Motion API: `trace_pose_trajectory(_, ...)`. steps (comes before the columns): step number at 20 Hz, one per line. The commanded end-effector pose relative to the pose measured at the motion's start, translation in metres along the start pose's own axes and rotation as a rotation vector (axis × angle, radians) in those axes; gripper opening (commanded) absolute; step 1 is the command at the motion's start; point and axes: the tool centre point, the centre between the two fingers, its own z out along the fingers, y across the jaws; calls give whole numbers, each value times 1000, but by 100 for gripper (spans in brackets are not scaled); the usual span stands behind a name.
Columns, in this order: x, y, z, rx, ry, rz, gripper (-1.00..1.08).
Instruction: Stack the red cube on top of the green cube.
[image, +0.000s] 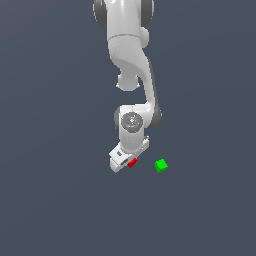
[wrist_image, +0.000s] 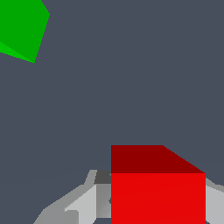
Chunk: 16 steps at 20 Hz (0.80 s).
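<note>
The red cube (image: 132, 163) sits at the tip of my white gripper (image: 128, 161), below the arm's wrist in the exterior view. In the wrist view the red cube (wrist_image: 157, 192) fills the space between the two grey fingers (wrist_image: 87, 203), which press against its sides, so the gripper is shut on it. The green cube (image: 161, 165) rests on the dark floor a short way toward the exterior view's right of the red one, apart from it. Only a corner of the green cube (wrist_image: 22, 26) shows in the wrist view. Whether the red cube is off the floor I cannot tell.
A plain dark grey floor (image: 60, 200) surrounds both cubes. The white arm (image: 131, 65) reaches down from the top of the exterior view. No other objects show.
</note>
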Motion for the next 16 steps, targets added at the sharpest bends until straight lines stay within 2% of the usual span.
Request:
trace_pose_trajectory(1, 0, 0, 0, 0, 0, 0, -100)
trace_pose_trajectory(10, 0, 0, -5, 0, 0, 0, -100)
trace_pose_trajectory(16, -1, -1, -31, 0, 0, 0, -100)
